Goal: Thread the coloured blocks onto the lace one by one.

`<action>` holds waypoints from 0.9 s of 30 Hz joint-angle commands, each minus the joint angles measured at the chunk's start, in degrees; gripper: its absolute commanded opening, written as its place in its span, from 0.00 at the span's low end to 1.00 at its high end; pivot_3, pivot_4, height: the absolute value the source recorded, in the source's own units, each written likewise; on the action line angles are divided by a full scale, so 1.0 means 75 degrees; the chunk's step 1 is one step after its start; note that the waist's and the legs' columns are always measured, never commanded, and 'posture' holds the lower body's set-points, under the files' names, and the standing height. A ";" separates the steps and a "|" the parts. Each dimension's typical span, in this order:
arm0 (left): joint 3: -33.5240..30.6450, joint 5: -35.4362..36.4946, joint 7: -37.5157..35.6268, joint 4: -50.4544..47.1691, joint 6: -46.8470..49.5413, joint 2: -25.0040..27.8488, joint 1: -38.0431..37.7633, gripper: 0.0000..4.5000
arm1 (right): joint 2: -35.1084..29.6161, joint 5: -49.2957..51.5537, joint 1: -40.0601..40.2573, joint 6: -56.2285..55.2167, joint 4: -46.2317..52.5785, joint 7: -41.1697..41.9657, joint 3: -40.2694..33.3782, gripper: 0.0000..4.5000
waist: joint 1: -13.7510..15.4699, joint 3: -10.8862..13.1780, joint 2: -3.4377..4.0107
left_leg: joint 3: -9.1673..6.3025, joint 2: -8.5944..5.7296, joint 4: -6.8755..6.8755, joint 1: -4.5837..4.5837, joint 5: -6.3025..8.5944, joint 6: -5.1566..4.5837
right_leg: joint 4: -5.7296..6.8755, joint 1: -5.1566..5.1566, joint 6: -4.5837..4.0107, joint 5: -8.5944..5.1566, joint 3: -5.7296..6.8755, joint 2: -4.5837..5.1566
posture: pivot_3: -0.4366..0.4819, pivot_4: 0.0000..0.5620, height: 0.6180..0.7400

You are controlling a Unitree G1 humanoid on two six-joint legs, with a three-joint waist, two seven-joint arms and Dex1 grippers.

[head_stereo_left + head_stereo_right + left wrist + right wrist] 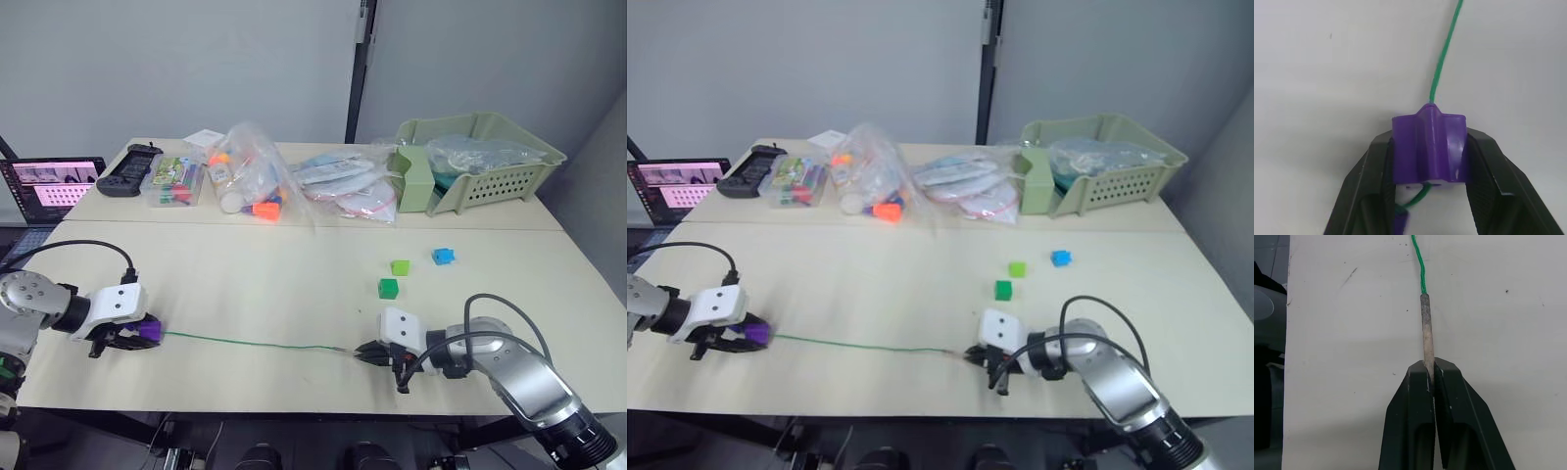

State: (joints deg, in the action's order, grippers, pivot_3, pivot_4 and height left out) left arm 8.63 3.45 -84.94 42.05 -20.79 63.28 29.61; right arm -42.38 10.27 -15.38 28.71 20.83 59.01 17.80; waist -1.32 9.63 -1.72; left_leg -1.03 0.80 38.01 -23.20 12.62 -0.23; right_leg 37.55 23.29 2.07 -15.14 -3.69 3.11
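Note:
A thin green lace (255,343) lies stretched across the near part of the table (294,274). At its left end my left gripper (137,335) is shut on a purple block (1429,147) that the lace runs through. At the right end my right gripper (370,351) is shut on the lace's stiff pale tip (1426,335). Three loose blocks lie on the table right of centre: a dark green block (389,288), a light green block (400,267) and a bright blue block (443,257).
Bagged toys (250,181) and plastic packets (348,186) lie along the table's back. A pale green basket (480,162) stands at the back right. A black controller (132,168) and a laptop (49,188) are at the back left.

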 commanded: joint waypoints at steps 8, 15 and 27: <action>-0.0465 0.0553 -0.0536 -0.0697 0.0692 -0.0324 0.0345 0.81 | 0.0069 0.0038 -0.0293 -0.0118 0.0105 0.0103 -0.0035 0.00 | 0.0071 0.0004 -0.0020 | 0.0002 0.0003 0.0006 -0.0010 0.0000 0.0000 | 0.0010 0.0008 0.0001 0.0000 0.0000 0.0003 | 0.48 0.27 1.00; -0.0490 0.1561 -0.0546 -0.3928 0.3390 -0.0659 0.0207 0.96 | 0.0268 0.0040 -0.0534 0.0077 0.0151 0.0056 0.0129 0.00 | 0.0065 0.0008 -0.0038 | -0.0005 0.0002 0.0007 -0.0018 0.0000 0.0000 | 0.0012 0.0013 0.0001 0.0001 0.0003 0.0006 | 0.48 0.27 1.00; 0.1290 0.1088 0.2307 -0.7020 0.5518 -0.3546 -0.0363 0.96 | 0.0598 -0.0116 -0.0828 0.0419 0.0163 -0.0194 0.0495 0.00 | 0.0031 0.0007 -0.0033 | -0.0037 -0.0008 0.0011 -0.0005 0.0000 0.0000 | 0.0018 0.0002 0.0002 0.0002 -0.0005 -0.0004 | 0.48 0.27 1.00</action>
State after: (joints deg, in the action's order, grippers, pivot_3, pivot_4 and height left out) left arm 16.73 13.05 -69.04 -9.93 21.91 37.43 26.69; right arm -38.17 9.58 -20.56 31.69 20.41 57.99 21.83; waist -1.09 9.68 -1.96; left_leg -1.30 0.73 38.09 -23.22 12.62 -0.22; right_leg 37.69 23.30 2.09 -15.12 -3.73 3.09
